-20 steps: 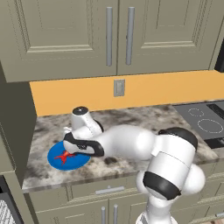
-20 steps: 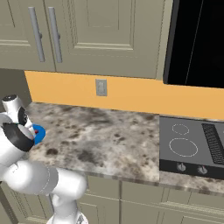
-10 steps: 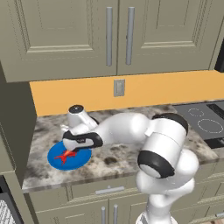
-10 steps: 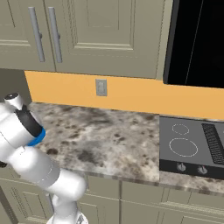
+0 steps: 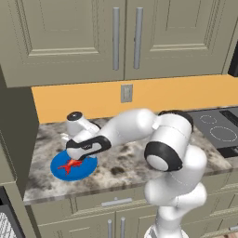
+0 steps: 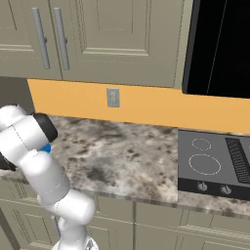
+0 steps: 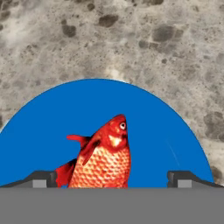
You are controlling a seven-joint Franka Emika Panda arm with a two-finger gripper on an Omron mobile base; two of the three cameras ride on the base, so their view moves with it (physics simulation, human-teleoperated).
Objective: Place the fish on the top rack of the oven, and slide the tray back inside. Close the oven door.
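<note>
Speckled grey-brown stone bench point(image 5: 125, 162): white arm has stayed over the round blue plate point(image 5: 88, 166) since a second ago. End effector point(image 7: 112, 177) now low above the plate, fingers spread wide either side of the small orange-red fish point(image 7: 104, 157), which lies on the plate. Grasp looks imminent; oven work not begun.

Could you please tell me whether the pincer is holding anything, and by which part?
Nothing is held: the pincer is open above the fish.
</note>
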